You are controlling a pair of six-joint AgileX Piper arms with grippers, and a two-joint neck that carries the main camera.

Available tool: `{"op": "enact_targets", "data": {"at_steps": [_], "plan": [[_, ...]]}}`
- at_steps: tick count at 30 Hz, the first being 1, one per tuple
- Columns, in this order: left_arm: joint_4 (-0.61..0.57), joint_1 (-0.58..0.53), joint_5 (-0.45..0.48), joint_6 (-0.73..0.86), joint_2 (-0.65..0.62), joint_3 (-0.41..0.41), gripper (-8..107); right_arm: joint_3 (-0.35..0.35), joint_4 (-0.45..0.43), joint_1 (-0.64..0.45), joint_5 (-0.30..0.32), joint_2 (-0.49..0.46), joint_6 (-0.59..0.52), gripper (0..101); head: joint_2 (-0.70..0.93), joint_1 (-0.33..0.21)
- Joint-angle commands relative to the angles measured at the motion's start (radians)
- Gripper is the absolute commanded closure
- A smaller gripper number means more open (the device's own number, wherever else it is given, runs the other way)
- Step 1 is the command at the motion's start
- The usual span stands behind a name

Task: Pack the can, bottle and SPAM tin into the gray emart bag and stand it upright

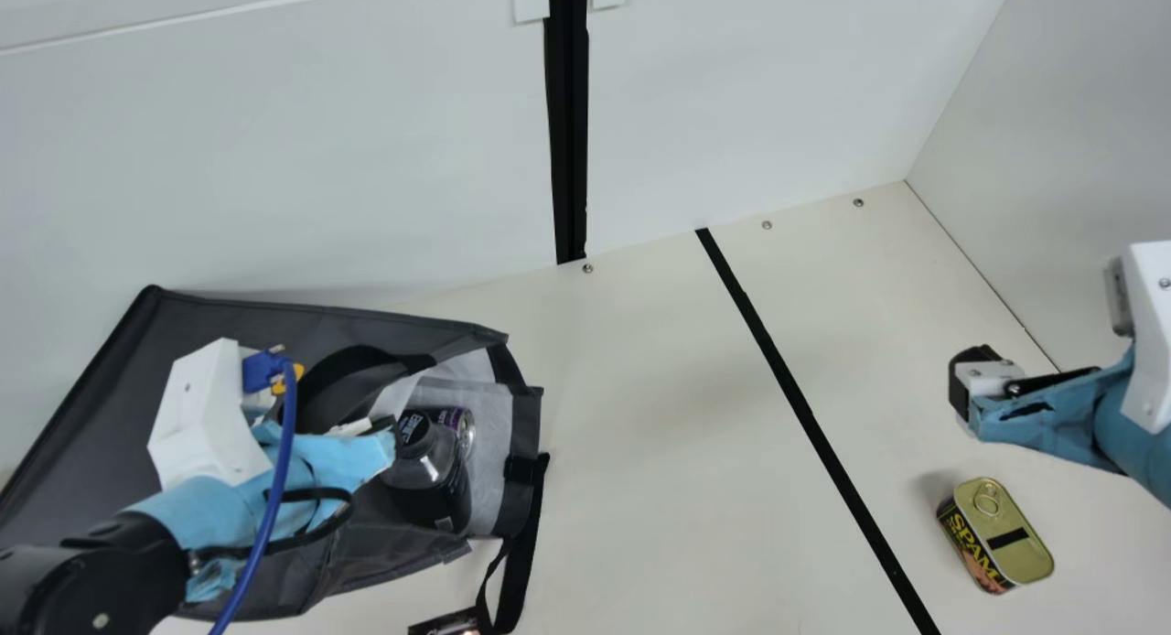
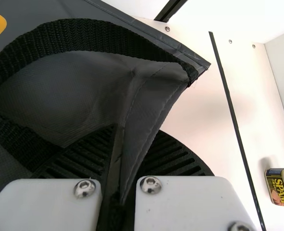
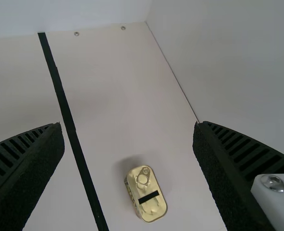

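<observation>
The SPAM tin (image 1: 997, 536) sits on the table (image 1: 659, 489) at the right, lid up with its pull ring toward the far side, on the near side of the right claw (image 1: 961, 379) and apart from it. That claw is spread wide; in the right wrist view the tin shows ahead of it, between the lines of its two fingers. The left claw (image 1: 370, 426) is closed on a fold of the gray bag (image 1: 82, 434), pinching the cloth between its ribbed fingers. The bag lies on its side at the left, mouth toward the right. Inside the mouth are the bottle (image 1: 439, 475), dark with a black cap, and just behind it on the far side the can (image 1: 459, 423), with purple on it. A black handle (image 1: 357, 365) arches beside the left claw, and a strap (image 1: 520, 562) trails from the mouth toward the near edge, beside a small dark object (image 1: 448, 624) partly cut off. A black line (image 1: 791, 388) runs along the table between bag and tin. White walls (image 1: 302, 159) rise at the far side and right.
</observation>
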Motion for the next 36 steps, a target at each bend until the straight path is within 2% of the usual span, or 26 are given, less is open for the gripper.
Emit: {"op": "enact_targets", "data": {"at_steps": [1, 12, 21, 36], "plan": [[0.000, 0.000, 0.000, 0.000, 0.000, 0.000, 107, -0.012, -0.013, 0.003, 0.030, -0.004, 0.015, 6, -0.002, -0.023], [0.000, 0.000, 0.000, 0.000, 0.000, 0.000, 107, -0.075, -0.041, 0.003, 0.158, -0.034, 0.049, 6, -0.002, -0.023], [0.000, 0.000, 0.000, 0.000, 0.000, 0.000, 107, -0.037, 0.004, -0.062, 0.159, -0.051, 0.022, 6, -0.002, -0.023], [0.000, 0.000, 0.000, 0.000, 0.000, 0.000, 107, -0.045, 0.071, -0.166, 0.159, -0.055, -0.035, 6, -0.002, -0.023]]}}
